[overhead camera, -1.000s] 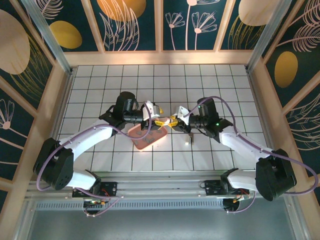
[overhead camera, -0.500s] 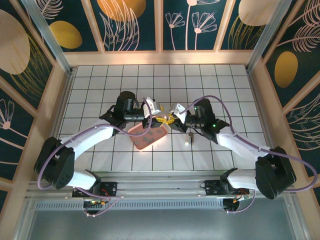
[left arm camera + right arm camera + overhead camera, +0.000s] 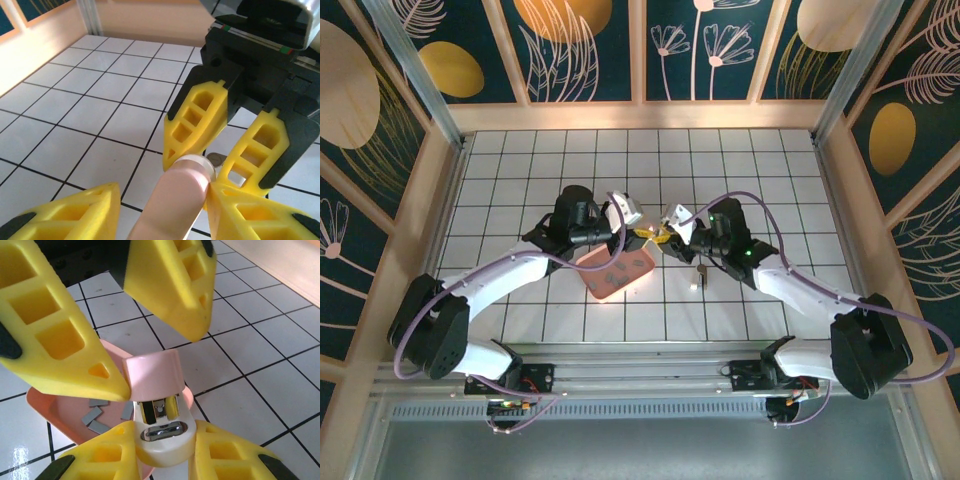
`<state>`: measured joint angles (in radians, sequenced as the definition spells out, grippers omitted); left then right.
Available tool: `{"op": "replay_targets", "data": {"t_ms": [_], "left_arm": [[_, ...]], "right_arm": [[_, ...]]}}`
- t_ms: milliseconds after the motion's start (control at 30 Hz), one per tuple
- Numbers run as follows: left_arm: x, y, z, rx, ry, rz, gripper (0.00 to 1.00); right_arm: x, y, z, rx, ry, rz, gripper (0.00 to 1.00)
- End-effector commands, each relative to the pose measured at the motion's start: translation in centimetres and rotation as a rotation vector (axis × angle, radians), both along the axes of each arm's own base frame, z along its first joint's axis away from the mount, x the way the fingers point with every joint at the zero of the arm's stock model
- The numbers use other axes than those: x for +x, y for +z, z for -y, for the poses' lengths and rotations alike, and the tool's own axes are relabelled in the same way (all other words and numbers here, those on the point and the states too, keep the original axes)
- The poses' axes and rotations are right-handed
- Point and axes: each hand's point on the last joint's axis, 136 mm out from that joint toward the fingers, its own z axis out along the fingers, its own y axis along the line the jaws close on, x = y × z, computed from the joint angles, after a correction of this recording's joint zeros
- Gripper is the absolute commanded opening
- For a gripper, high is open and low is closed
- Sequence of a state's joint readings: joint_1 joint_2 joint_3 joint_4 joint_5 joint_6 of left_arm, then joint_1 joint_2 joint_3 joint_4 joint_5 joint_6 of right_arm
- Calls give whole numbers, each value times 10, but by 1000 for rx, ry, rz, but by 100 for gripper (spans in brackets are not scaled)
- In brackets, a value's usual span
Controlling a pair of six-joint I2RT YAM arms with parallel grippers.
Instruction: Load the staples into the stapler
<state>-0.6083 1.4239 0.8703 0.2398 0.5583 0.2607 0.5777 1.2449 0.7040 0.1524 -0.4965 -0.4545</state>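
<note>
The stapler (image 3: 160,405) hangs above the floor between both grippers, its white base toward the right wrist camera and its pink top (image 3: 152,372) lifted off the base. My right gripper (image 3: 161,432) is shut on the white base. My left gripper (image 3: 162,192) stands open around the pink top (image 3: 180,200): one finger touches it and the other is apart. From above, the left gripper (image 3: 638,232) and right gripper (image 3: 665,240) meet tip to tip over the stapler (image 3: 656,238). Several grey staples (image 3: 97,415) lie in the pink tray (image 3: 37,400).
The pink tray (image 3: 595,284) sits on the white tiled floor just in front of the grippers. A small dark and white object (image 3: 698,280) lies on a tile to its right. Wooden walls ring the floor.
Both grippers have shifted slightly toward the back with the stapler between them. The left jaws have narrowed a little around the pink top.
</note>
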Motion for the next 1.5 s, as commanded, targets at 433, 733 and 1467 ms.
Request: {"op": "replay_targets", "data": {"t_ms": [433,733,1467], "left_arm": [[12,24,-8,-69,75,-1,60],[12,30,1,-101,51,-50,69],[25,0,8,-46,89,-167,67]], "right_arm": [[2,8,6,49,-111,-36,0],[19,9,3,25,-230,-38,0],[15,23,-16,55,-193,-17,0]]}}
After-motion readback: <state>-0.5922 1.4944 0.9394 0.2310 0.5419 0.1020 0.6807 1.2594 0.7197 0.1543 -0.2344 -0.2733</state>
